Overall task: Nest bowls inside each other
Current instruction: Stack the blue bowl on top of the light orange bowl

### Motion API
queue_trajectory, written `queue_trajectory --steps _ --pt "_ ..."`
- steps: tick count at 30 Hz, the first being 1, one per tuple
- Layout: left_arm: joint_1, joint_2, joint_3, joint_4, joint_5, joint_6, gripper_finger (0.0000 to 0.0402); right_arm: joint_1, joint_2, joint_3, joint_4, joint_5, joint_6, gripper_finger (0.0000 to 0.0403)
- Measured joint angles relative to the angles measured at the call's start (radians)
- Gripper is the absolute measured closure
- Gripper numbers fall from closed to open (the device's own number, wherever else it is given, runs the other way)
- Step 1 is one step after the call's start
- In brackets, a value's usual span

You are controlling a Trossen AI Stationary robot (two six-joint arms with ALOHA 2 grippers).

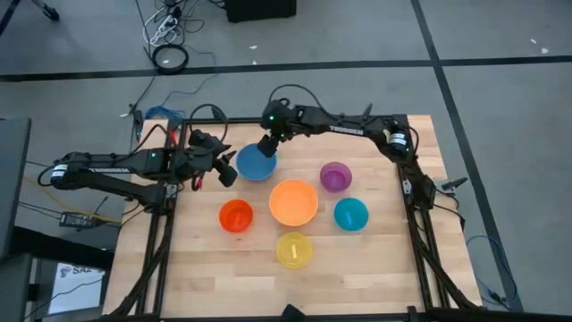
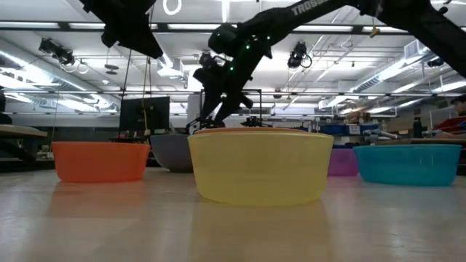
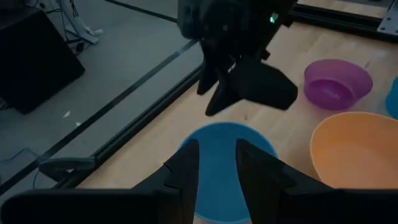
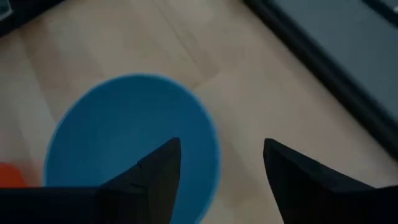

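Six bowls stand on their bases on the wooden table: blue (image 1: pixel 256 165) at the far left, purple (image 1: pixel 336 176), the large orange one (image 1: pixel 293 202), red-orange (image 1: pixel 237 216), teal (image 1: pixel 351 214) and yellow (image 1: pixel 293 250). My right gripper (image 4: pixel 221 168) is open and slants down over the blue bowl's (image 4: pixel 124 137) far rim, one finger above the inside and one outside it. It hangs a little above that rim (image 2: pixel 175 138) without touching. My left gripper (image 3: pixel 217 168) is open just left of the blue bowl (image 3: pixel 227 134), raised and aimed across it.
The bowls are bunched around the table's middle, each apart from the others. Black frame rails (image 1: pixel 156 241) run along the table's left and right sides. There is bare wood near the front edge (image 1: pixel 286 291) and at the far right corner.
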State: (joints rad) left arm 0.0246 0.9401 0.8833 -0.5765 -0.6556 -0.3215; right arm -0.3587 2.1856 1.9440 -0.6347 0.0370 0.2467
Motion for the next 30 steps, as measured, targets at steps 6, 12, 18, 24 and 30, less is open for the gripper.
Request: queue_trajectory --steps 6,12,18,24,30 --pt "0.000 0.000 0.000 -0.003 0.001 0.001 0.0287 0.017 0.024 0.002 -0.012 -0.013 0.023 0.0186" --pt "0.000 0.000 0.000 -0.005 0.002 0.002 0.0287 0.023 0.024 0.002 -0.032 0.009 0.072 0.0187" --pt "0.000 0.000 -0.001 -0.006 0.002 0.002 0.0287 0.022 0.024 -0.005 -0.066 0.028 0.098 0.0187" --pt "0.000 0.000 -0.001 -0.005 0.002 0.000 0.0287 0.020 0.024 -0.005 -0.097 0.020 0.129 0.0187" --pt "0.000 0.000 -0.001 -0.005 0.002 -0.001 0.0287 0.024 0.024 -0.005 -0.100 0.020 0.163 0.0187"
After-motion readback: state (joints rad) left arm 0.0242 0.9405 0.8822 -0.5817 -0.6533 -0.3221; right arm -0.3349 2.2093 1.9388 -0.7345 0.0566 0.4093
